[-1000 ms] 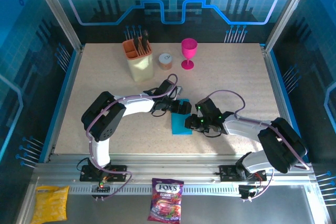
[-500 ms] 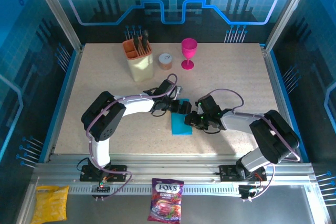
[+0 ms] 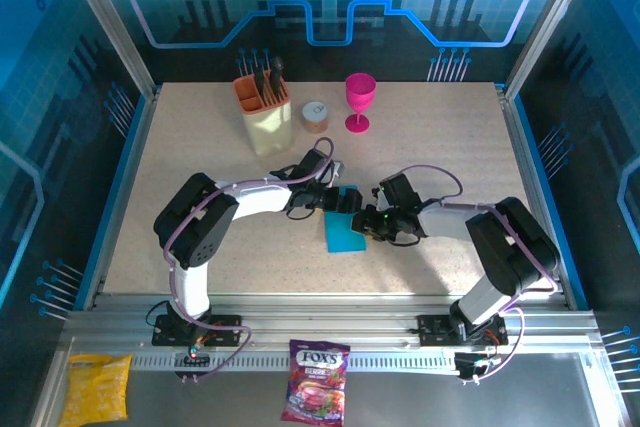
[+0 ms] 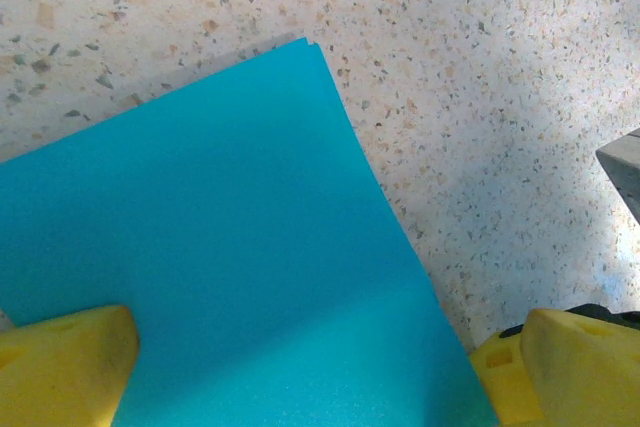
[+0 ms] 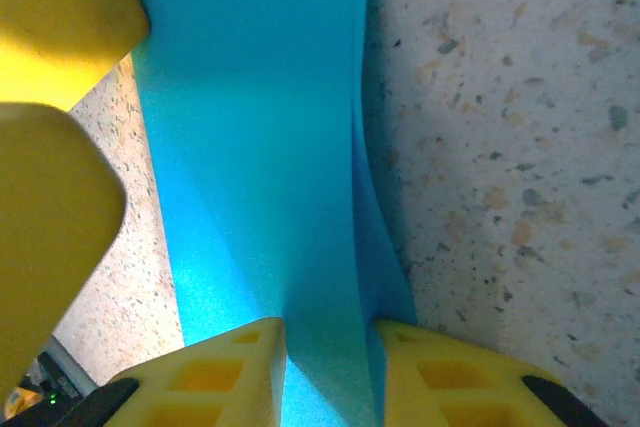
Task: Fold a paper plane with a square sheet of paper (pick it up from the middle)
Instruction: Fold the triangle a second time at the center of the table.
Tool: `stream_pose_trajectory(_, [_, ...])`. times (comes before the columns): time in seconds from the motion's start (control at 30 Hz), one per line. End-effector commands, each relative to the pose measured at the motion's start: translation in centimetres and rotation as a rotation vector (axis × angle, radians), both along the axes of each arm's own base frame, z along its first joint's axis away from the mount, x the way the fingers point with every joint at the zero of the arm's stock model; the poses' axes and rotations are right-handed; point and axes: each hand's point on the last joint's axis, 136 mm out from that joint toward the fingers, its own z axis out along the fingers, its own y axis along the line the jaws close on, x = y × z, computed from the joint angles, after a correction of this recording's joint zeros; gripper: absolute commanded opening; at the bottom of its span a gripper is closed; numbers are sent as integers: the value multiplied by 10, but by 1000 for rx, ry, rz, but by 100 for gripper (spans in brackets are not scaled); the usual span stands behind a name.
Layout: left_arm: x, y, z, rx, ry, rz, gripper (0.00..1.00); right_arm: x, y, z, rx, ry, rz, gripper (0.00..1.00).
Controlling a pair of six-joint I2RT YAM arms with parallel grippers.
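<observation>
**Top view.** The square sheet of paper (image 3: 346, 235), thin, plain and cyan-blue, lies near the centre of the speckled beige worktop (image 3: 450, 147) and shows as an upright rectangle. The left claw (image 3: 345, 203) sits at its far end. The right claw (image 3: 372, 223) meets its right edge. Both arms reach inward, so the two claws are just beside each other. At the far side of the worktop stand an orange-and-cream utensil holder (image 3: 265, 112), a small round lidded tin (image 3: 315, 115) and a magenta plastic goblet (image 3: 360, 102). On the metal ledge (image 3: 420, 387) in front of the worktop lie a yellow snack bag (image 3: 97, 387) and a purple candy bag (image 3: 316, 394).

**Left wrist view.** The left claw (image 4: 320, 377) is released, with its yellow fingers spread wide. One fingertip (image 4: 60, 362) is over the paper, and the other is past the paper's right edge, over bare worktop. One corner of the sheet shows two layers, slightly offset.

**Right wrist view.** The right claw (image 5: 330, 377) is part open at the edge of the square sheet of paper. The paper's edge lies in the narrow gap between its yellow fingers.
</observation>
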Motion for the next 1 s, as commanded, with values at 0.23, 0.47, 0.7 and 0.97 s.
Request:
stream_pose_trajectory(0.23, [-26,8,-24,63,105,-37,100,25,4,28,76,-112,-6,31])
stream_pose_trajectory(0.47, [-26,8,-23,65,105,-41,100,22,2,33,91,-127,-15,29])
stream_pose_trajectory(0.7, [-27,8,-24,63,108,-44,100,35,6,34,106,-125,-24,31])
stream_pose_trajectory(0.97, [-26,6,-20,52,106,-45,100,44,11,29,144,-111,-31,16])
